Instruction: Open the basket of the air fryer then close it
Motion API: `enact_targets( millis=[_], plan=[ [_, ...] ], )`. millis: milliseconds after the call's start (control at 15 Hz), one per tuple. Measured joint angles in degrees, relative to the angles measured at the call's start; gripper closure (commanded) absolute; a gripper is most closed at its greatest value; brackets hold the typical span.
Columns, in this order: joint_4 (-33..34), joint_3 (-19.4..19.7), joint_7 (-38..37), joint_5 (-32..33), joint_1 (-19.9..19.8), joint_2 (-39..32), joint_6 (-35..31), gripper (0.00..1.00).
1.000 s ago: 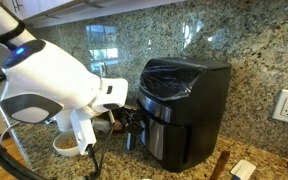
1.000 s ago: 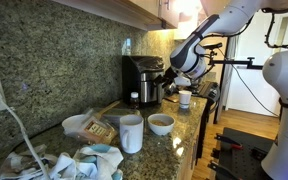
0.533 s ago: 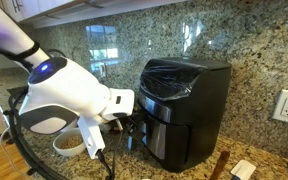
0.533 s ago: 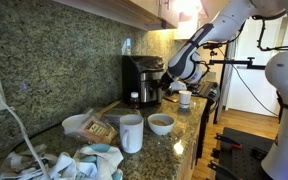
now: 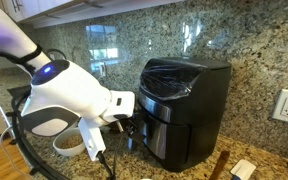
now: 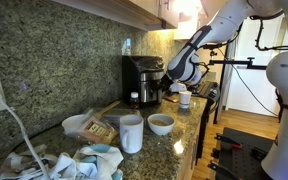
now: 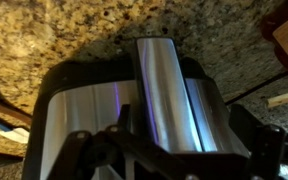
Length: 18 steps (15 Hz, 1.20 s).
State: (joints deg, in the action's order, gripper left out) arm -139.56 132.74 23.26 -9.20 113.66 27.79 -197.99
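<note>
The black air fryer (image 5: 184, 105) stands on the granite counter against the wall, and its basket sits pushed in. It also shows in an exterior view (image 6: 144, 78). My gripper (image 5: 125, 122) is at the fryer's front, low down by the basket handle. It shows there in an exterior view too (image 6: 174, 82). In the wrist view the fryer's front fills the frame, with the silver handle (image 7: 164, 95) running down the middle. My gripper (image 7: 179, 165) is open, its dark fingers (image 7: 269, 150) standing apart on either side of the handle. I cannot tell whether they touch it.
A white cup (image 5: 69, 146) stands on the counter below my arm. A wall outlet (image 5: 287, 105) is beside the fryer. Nearer along the counter are a white mug (image 6: 131, 133), a bowl (image 6: 161, 123), a bag of food (image 6: 89, 127) and crumpled cloths.
Over the first half second my arm swung in and down toward the fryer's front. Since then it has barely moved. The basket stays shut.
</note>
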Motion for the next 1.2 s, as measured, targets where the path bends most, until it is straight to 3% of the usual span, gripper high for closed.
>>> enact_targets(
  millis=[867,933,1000,1200],
  plan=[
    [-1.5,-0.5,-0.3,-0.2,0.0,-5.7,0.0,0.0],
    [-1.8,-0.5,-0.4,-0.3,0.0,-6.1,0.0,0.25],
    [-2.3,-0.5,-0.7,-0.3,0.0,-6.5,0.0,0.26],
    [-3.3,-0.5,-1.4,-0.3,0.0,-7.3,0.0,0.49]
  ],
)
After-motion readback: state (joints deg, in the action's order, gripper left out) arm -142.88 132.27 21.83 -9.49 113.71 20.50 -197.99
